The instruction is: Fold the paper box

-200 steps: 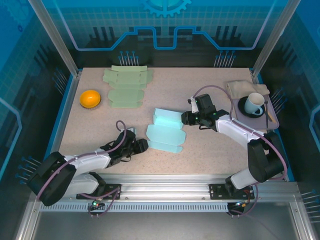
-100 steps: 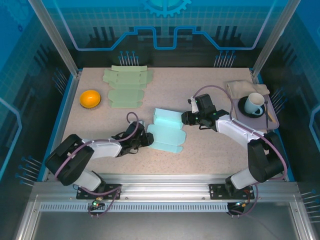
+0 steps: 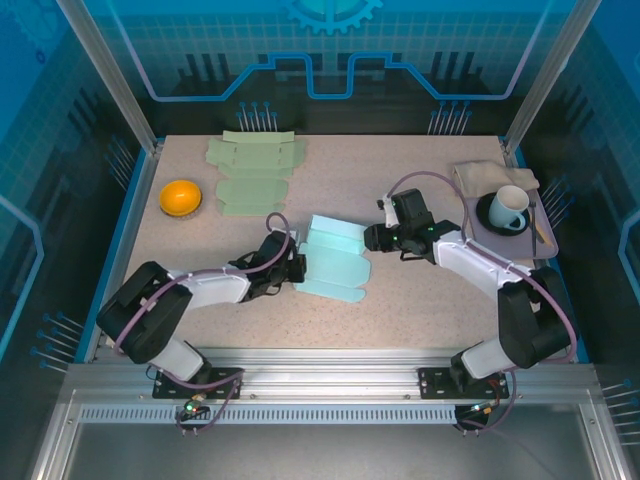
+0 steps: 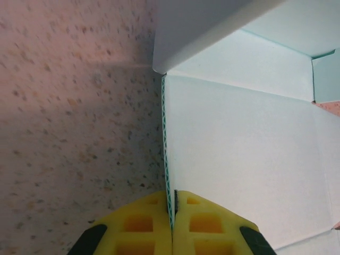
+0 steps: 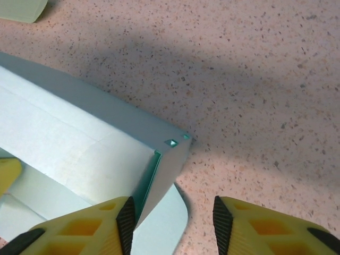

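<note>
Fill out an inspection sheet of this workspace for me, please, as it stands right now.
Surface: speckled beige table, no spills seen.
Job's things: light blue paper box, partly folded, mid-table.
Clutter: flat green box blanks and orange bowl far left; mug, cloth on tray at right.
Grippers: left gripper shut on the box's left edge; right gripper open, fingers apart at its right corner.
Cables: a cable loop over each wrist, off the box.
Surroundings: blue panel walls, aluminium frame.
</note>
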`<state>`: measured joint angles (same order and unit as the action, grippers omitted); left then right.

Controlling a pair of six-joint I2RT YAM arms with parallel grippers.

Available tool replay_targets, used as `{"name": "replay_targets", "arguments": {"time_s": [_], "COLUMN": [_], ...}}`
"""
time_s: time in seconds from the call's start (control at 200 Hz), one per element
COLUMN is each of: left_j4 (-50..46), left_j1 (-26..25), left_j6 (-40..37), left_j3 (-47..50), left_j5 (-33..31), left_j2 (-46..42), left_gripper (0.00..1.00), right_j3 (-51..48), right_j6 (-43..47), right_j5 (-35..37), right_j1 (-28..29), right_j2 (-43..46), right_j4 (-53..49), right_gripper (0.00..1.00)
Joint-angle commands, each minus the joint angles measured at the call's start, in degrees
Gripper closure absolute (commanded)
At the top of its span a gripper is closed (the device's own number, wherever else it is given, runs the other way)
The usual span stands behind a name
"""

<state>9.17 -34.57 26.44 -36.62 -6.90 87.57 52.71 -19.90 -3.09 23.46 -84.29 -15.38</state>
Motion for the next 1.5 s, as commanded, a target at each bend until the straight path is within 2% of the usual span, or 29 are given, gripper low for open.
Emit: {"name": "replay_targets", "arguments": {"time_s": [0.0,0.13,0.26,0.335,0.425,0.56,0.695,0.815,0.94,1.17,1.356,1.496], "left_j4": [-11.47,-22.39,-28.86,-36.95,-48.91,-66.11,-73.52,-70.60,-62.80,-78.58,-83.08,-83.33], "left_j1": [0.30,0.36,0.26,0.29,0.30,0.55,0.36,-4.52,-10.98,-17.76,-22.96,-26.87], "left_j6": [-7.66,-12.65,-13.00,-14.63,-20.35,-35.53,-52.17,-68.13,-89.38,-84.70,-82.42,-82.32], "left_j3": [-4.05,-6.10,-8.28,-12.92,-21.43,-37.29,-50.27,-55.55,-51.02,-58.50,-53.82,-55.10], "left_j5": [-4.11,-7.53,-10.04,-12.49,-15.46,-23.47,-33.55,-43.02,-54.41,-57.21,-55.98,-53.97], "left_j2": [-4.36,-9.31,-14.04,-15.28,-16.19,-16.47,-15.66,-15.74,-15.65,-6.16,3.12,11.98], "left_gripper": [1.00,1.00,1.00,1.00,1.00,1.00,1.00,1.00,1.00,1.00,1.00,1.00], "right_j3": [0.45,2.64,4.27,4.80,4.47,0.72,-4.59,-6.24,-8.17,-16.13,-20.01,-21.13], "right_j6": [-0.47,-0.58,0.18,1.70,3.76,5.81,6.31,7.50,9.53,10.72,9.46,9.22], "right_j5": [-1.80,-2.99,-4.05,-2.81,-0.54,3.48,3.56,3.14,2.58,-0.57,-2.28,-2.86], "right_j1": [-1.23,-2.66,-4.42,-4.58,-4.59,-4.65,-4.58,-4.57,-4.57,-4.57,-4.58,-4.58], "right_j2": [3.71,8.43,14.19,17.58,21.89,30.51,37.52,41.49,46.70,58.89,65.37,67.86], "right_j4": [-4.10,-6.55,-9.11,-11.20,-13.63,-13.85,-11.16,-12.48,-13.19,-10.05,-10.83,-12.60], "right_gripper": [0.49,0.44,0.44,0.44,0.44,0.43,0.42,0.41,0.39,0.29,0.24,0.24]}}
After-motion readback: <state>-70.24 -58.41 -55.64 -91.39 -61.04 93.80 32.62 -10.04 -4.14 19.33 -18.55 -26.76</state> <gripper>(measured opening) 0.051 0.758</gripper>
